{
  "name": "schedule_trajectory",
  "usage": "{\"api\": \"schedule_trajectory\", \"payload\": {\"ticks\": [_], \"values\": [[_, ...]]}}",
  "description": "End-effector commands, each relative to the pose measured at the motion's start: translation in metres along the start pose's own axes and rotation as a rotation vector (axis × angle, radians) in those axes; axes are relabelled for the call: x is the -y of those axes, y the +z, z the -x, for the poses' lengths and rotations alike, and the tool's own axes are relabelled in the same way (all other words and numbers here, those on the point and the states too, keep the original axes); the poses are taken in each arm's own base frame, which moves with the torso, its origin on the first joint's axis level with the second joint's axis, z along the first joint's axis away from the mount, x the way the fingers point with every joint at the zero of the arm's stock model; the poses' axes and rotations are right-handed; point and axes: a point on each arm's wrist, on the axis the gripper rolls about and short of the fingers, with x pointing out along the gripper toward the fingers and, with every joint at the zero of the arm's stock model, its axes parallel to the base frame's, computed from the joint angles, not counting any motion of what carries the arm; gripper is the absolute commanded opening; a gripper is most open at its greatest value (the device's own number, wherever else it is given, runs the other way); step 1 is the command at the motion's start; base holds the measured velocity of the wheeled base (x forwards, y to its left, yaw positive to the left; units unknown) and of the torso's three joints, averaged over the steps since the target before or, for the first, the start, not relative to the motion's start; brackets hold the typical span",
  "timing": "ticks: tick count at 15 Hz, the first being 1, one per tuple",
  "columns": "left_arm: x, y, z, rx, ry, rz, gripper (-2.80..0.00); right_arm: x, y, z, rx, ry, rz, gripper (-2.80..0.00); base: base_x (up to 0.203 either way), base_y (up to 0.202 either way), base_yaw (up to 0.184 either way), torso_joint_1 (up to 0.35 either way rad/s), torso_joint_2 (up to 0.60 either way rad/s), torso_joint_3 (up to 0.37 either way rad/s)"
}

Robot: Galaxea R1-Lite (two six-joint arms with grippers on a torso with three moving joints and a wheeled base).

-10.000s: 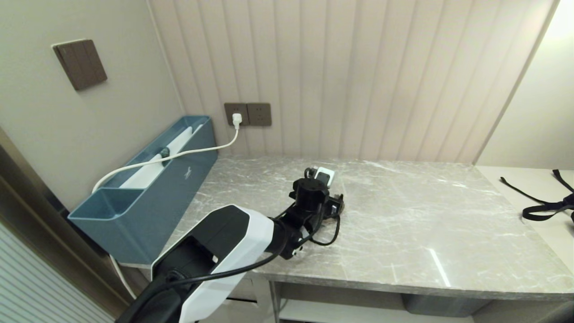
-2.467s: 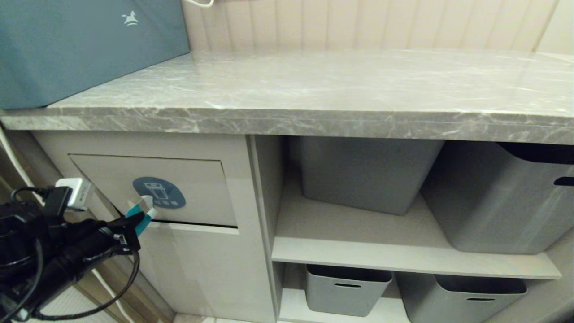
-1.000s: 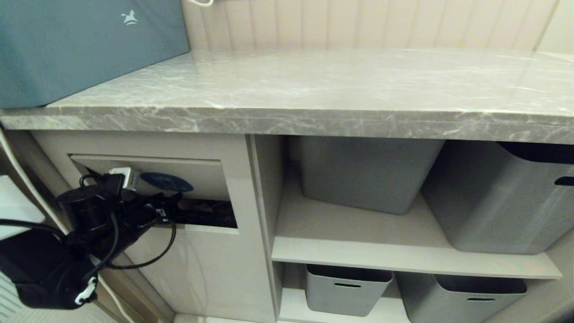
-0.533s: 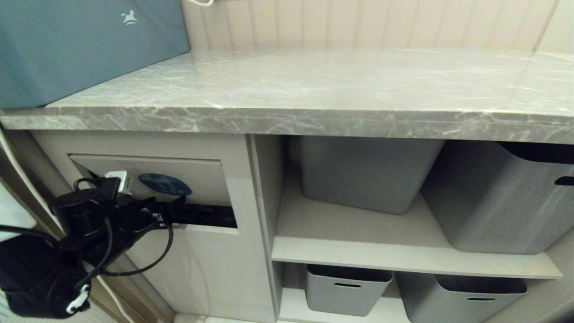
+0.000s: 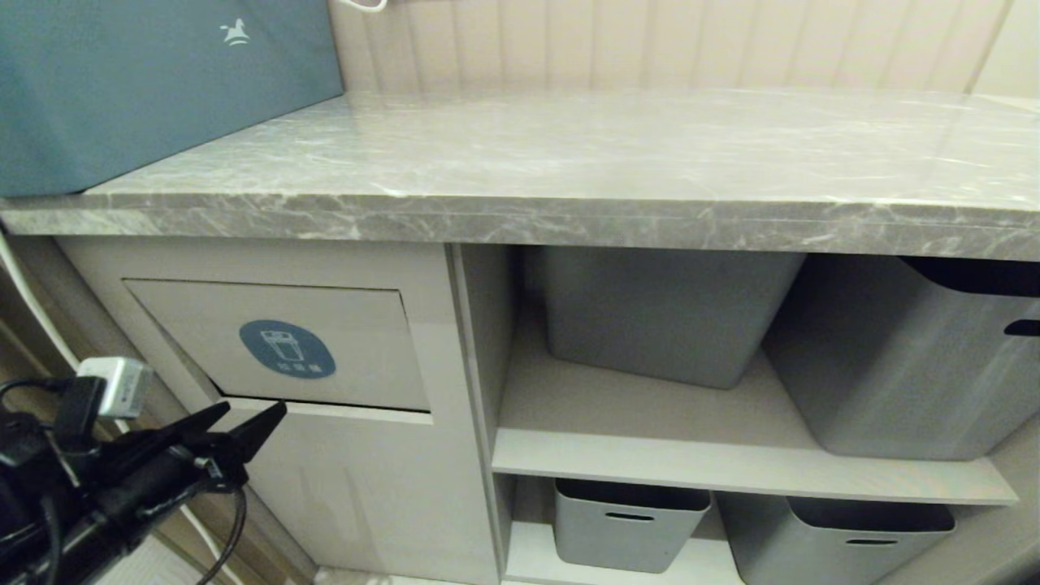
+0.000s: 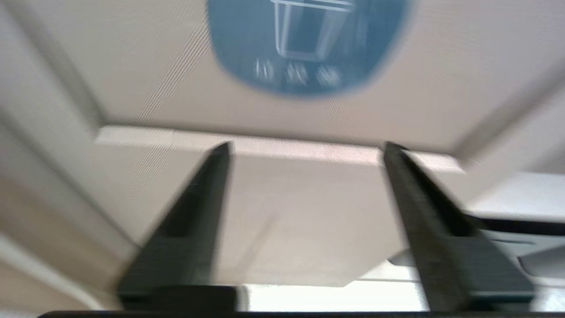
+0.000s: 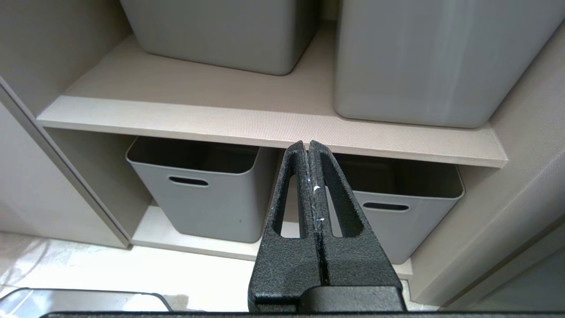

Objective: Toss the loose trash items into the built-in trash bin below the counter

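One wide grey marble-look counter [image 5: 569,154] topped what we saw; below it sat the beige built-in trash bin [image 5: 325,345], flap flush, blue sticker [image 5: 287,348] showing. Our left gripper [image 5: 244,416] hovered empty, fingers spread, just before it; our right gripper [image 7: 308,148] stayed pinched together

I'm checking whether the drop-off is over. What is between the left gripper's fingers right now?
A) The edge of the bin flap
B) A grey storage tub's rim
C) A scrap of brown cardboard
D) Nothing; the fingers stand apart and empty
D: in the left wrist view the left gripper has its fingers spread with only bare cabinet front between them, just below the built-in trash bin flap, which sits closed.
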Motion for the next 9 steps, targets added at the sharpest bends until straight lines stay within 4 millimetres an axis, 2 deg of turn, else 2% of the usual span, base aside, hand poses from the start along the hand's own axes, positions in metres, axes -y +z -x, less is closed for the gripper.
{"api": "schedule_trajectory", "payload": {"ticks": [1, 4, 6, 9], "values": [[0.006, 0.016, 0.038, 0.118, -0.009, -0.013, -2.8, 0.0, 0.0, 0.0, 0.002, 0.001, 0.001, -2.8, 0.0, 0.0, 0.0, 0.0, 0.0, 0.0], [0.01, 0.023, 0.067, 0.117, -0.012, -0.012, -2.8, 0.0, 0.0, 0.0, 0.002, 0.0, 0.001, -2.8, 0.0, 0.0, 0.0, 0.0, 0.0, 0.0], [0.013, 0.026, 0.093, 0.107, -0.016, -0.011, -2.8, 0.0, 0.0, 0.0, 0.002, 0.001, 0.001, -2.8, 0.0, 0.0, 0.0, 0.0, 0.0, 0.0], [0.018, 0.014, 0.136, 0.07, -0.027, -0.009, -2.8, 0.0, 0.0, 0.0, 0.002, 0.001, 0.0, -2.8, 0.0, 0.0, 0.0, 0.0, 0.0, 0.0]]}}
